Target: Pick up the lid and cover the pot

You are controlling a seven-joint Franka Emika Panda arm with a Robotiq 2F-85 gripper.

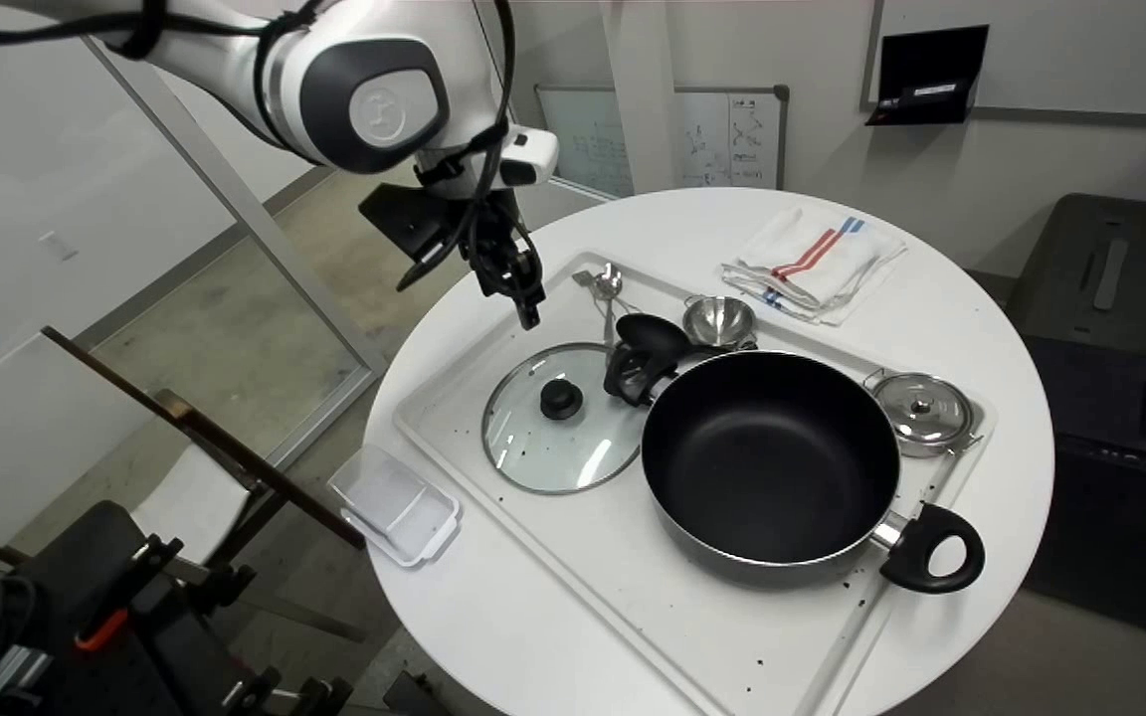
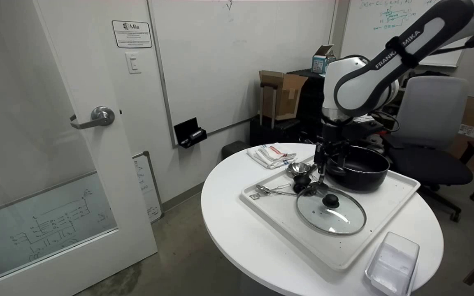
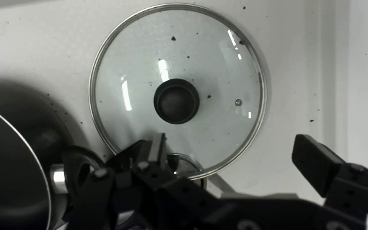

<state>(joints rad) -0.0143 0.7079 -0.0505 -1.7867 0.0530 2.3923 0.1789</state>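
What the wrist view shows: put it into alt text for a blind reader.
Round glass lid with a black centre knob on a white tray, seen from above. The open, empty gripper shows along the bottom; part of a black pot is at left.

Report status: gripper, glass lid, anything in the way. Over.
Gripper open, holding nothing. Glass lid knob up in the tray, off the uncovered black pot. Possible snag: pot's lid-side handle, close to the lid.
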